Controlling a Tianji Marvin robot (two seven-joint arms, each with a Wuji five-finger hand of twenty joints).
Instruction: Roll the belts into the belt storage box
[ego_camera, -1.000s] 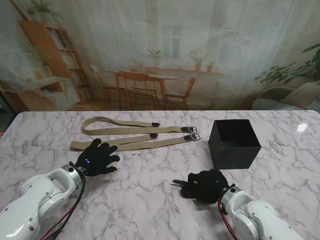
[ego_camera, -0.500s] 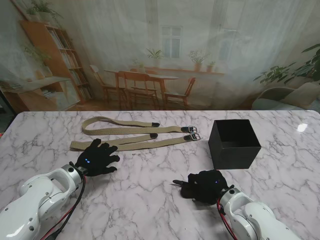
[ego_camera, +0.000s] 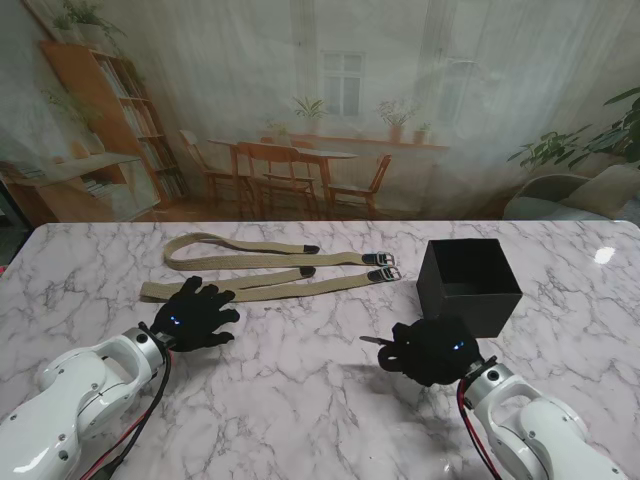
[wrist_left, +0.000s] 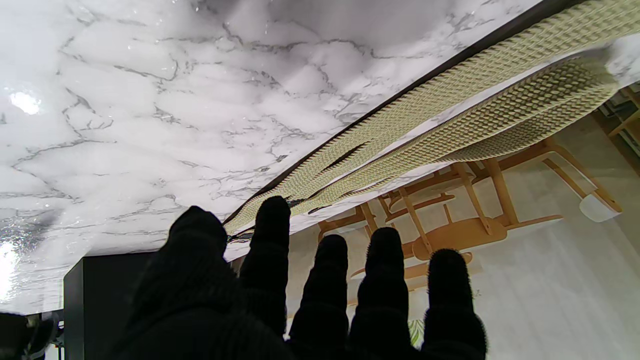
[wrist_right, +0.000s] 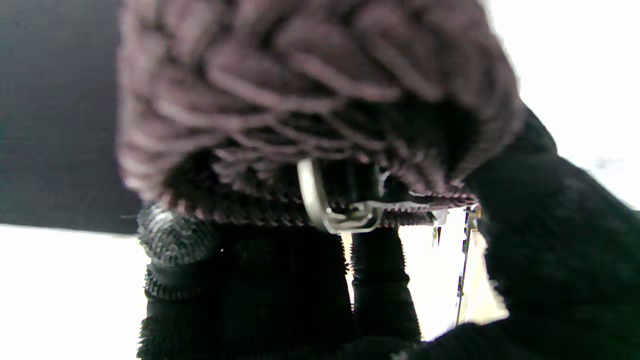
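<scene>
Two tan webbing belts lie stretched out on the marble: the far belt (ego_camera: 265, 252) is folded back on itself, and so is the near belt (ego_camera: 280, 288) (wrist_left: 450, 115). My left hand (ego_camera: 195, 315) (wrist_left: 300, 300) is open, palm down, fingers spread beside the near belt's left end. My right hand (ego_camera: 435, 350) is shut on a rolled dark belt (wrist_right: 320, 100) with a metal buckle (wrist_right: 330, 210), its tip (ego_camera: 372, 340) sticking out to the left. The hand hovers just in front of the black storage box (ego_camera: 468, 285) (wrist_left: 95, 295), which is open at the top.
Both tan belts' metal buckles (ego_camera: 383, 266) lie close to the box's left side. The marble table (ego_camera: 300, 400) ends at a far edge behind the belts, in front of a printed backdrop.
My right hand has lifted and moved to the right and farther from me, toward the box, with the rolled dark belt in it. The left hand and the tan belts stay still.
</scene>
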